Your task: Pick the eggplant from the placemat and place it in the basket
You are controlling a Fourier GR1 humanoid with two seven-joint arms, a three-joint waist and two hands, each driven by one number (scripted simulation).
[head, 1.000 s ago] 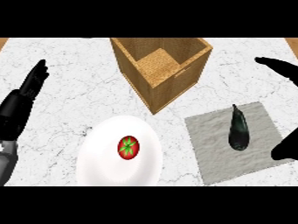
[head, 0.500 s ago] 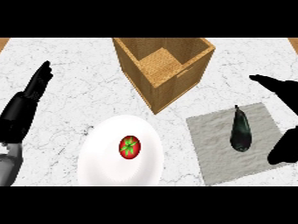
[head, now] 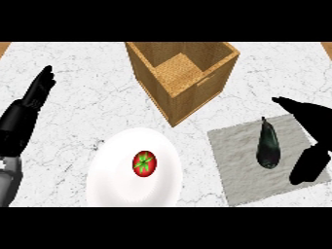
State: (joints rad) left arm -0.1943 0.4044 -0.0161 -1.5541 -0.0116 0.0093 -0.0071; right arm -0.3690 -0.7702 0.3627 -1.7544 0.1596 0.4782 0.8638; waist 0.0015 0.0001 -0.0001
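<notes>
A dark eggplant [head: 267, 144] lies lengthwise on the grey placemat [head: 233, 165] at the right of the counter. My right hand [head: 321, 131] hovers just right of it, open, with the fingers stretched above the eggplant's far end and the thumb [head: 308, 166] hanging beside its near end. Nothing is held. The wooden basket [head: 185, 77] stands at the back centre, open side up. My left hand [head: 23, 116] rests open at the left edge, fingers pointing up.
A white plate [head: 109, 180] with a red tomato [head: 145, 163] on it sits at the front centre, left of the placemat. The marble counter ends in wooden strips at the far left and far right.
My right hand has come down and leftward toward the eggplant, now close beside it. The left hand has shifted slightly left. The eggplant has not moved.
</notes>
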